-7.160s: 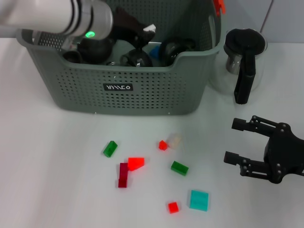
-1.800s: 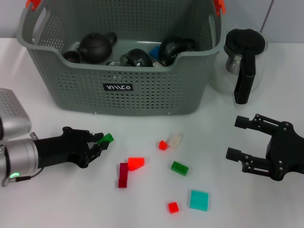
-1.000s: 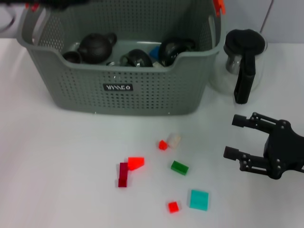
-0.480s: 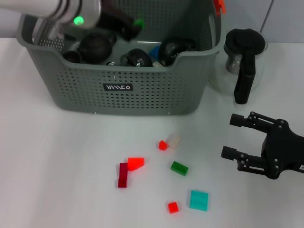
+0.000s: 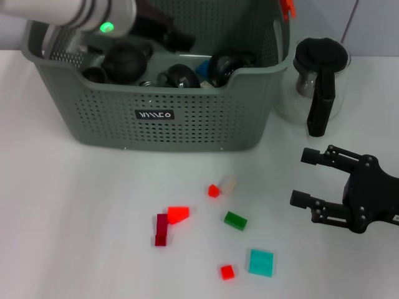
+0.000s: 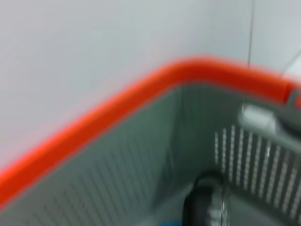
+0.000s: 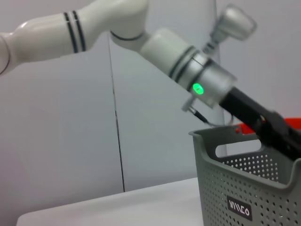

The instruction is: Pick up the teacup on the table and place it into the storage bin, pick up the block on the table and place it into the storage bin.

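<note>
1. The plain white counter (image 5: 75,218) carries a large grey-green perforated plastic storage bin (image 5: 187,124) with orange handle clips and a small black label with white marks on its front wall.
2. The left gripper (image 5: 177,38) reaches in over the bin's open top from the rear left corner; its black end sits above the dark crockery inside. How its jaws stand cannot be told, and nothing can be made out between them.
3. Inside the bin lie a dark round teapot (image 5: 124,60), further dark glossy cups (image 5: 181,76) and a scrap of blue (image 5: 202,67). The front wall hides their lower parts.
4. The left wrist view is smeared: only the bin's orange rim (image 6: 141,89), a grey slotted wall and one dark rounded vessel (image 6: 204,205) can be read.
5. The right gripper (image 5: 312,180) hovers over the counter's right side, jaws spread wide and holding nothing. It is near a clear glass jug with a black handle and lid (image 5: 321,81).
6. Loose blocks lie on the counter in front of the bin:
   - a small red one (image 5: 214,190) touching a pale translucent one (image 5: 229,184);
   - a red wedge (image 5: 178,214) against a dark-red bar (image 5: 162,229);
   - a green block (image 5: 235,220), a teal square (image 5: 261,262) and a small red cube (image 5: 227,271).
7. In the right wrist view the left arm's white sleeve with its green light (image 7: 198,88) slopes down to the bin, whose far side is cut off.
</note>
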Controlling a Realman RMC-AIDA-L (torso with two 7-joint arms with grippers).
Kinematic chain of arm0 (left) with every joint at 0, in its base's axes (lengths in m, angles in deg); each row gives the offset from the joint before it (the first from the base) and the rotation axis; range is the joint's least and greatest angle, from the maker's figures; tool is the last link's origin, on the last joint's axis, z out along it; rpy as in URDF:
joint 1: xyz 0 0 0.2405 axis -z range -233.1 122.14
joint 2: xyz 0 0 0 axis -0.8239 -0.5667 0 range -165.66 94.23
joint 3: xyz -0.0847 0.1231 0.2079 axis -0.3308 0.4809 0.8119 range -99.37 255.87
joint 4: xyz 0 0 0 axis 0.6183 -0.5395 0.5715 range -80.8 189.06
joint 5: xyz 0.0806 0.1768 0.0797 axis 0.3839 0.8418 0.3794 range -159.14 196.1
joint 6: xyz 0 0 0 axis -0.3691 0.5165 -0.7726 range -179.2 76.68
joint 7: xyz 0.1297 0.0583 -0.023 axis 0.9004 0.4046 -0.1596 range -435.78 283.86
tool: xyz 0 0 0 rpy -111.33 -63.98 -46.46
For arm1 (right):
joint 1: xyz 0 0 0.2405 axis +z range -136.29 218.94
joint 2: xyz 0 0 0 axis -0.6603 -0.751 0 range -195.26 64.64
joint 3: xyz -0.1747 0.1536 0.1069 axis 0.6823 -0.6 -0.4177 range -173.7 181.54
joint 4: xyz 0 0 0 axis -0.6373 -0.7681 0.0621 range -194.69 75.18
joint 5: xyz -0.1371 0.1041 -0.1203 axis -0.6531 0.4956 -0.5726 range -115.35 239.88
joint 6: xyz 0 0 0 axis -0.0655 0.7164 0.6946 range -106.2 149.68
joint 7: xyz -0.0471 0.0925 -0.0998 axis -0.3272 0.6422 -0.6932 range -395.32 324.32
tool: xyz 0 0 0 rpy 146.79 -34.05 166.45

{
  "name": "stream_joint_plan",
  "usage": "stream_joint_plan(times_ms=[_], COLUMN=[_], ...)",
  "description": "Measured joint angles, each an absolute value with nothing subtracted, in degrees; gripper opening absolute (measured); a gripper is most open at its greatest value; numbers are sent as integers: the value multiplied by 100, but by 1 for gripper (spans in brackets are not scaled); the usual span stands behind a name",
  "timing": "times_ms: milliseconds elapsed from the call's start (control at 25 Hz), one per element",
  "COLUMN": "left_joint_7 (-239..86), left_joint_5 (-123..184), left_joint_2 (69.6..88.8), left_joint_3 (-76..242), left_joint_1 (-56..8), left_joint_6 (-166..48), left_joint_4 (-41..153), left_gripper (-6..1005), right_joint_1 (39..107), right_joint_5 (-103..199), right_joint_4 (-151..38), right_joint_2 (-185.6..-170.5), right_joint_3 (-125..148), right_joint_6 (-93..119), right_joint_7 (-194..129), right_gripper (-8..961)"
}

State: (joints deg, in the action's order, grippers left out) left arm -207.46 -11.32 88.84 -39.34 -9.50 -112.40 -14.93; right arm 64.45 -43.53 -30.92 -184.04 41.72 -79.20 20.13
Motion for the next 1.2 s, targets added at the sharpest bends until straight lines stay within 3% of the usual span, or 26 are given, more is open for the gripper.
stream_joint_plan(times_ms=[80,320,480,840,1200], left_joint_7=[-20662,-18600,-16984,-14275,-14059], left_joint_5=[-1775,-4399,-5309,-4920,-3801], left_joint_2=[8881,8869,8847,8829,8727], left_joint_3=[-3804,-4189,-4612,-5249,-5228], left_joint_1=[-1592,-3630,-4226,-4343,-3365], left_joint_6=[-11431,-12315,-13210,-14422,-13790], left_joint_4=[-2356,-3329,-2434,-612,602], left_gripper=[401,663,744,761,747], right_joint_1=[6443,6433,6456,6496,6438], right_joint_5=[-4354,-4356,-4355,-4369,-4366], right_joint_4=[-3092,-3094,-3090,-3093,-3094], right_joint_2=[-18396,-18381,-18379,-18374,-18385], right_joint_3=[4171,4165,4155,4122,4110], right_joint_6=[-7921,-7923,-7916,-7870,-7870], right_joint_7=[2014,2014,2013,2073,2075], right_gripper=[824,825,825,825,825])
